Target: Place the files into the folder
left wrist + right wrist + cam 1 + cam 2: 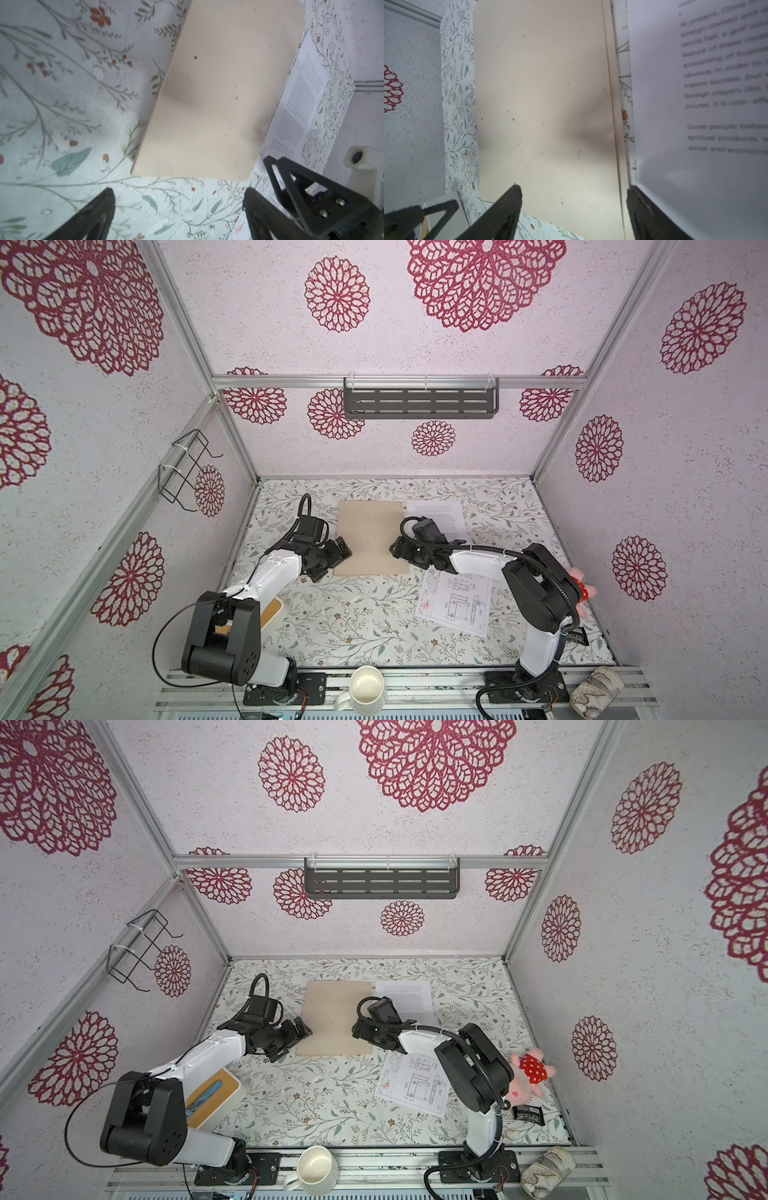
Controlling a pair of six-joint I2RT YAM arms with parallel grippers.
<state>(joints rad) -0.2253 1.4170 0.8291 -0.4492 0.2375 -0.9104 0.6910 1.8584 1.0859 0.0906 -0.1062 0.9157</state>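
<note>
The beige folder (372, 537) (338, 1017) lies shut and flat at the middle back of the table. One of the files, a printed text sheet (444, 512) (695, 124), lies to its right, partly under my right arm. The other, a line drawing sheet (455, 599) (415, 1081), lies nearer the front right. My left gripper (343, 549) (178, 193) is open at the folder's left edge with nothing between its fingers. My right gripper (394, 549) (573, 188) is open over the folder's right edge, empty, with one finger beside the text sheet.
A bamboo-topped tissue box (216, 1096) sits at the front left under my left arm. On the front rail stand a white mug (365, 689) and a patterned can (596, 689). At the right edge lie a pink plush pig (530, 1073) and a black packet (528, 1112).
</note>
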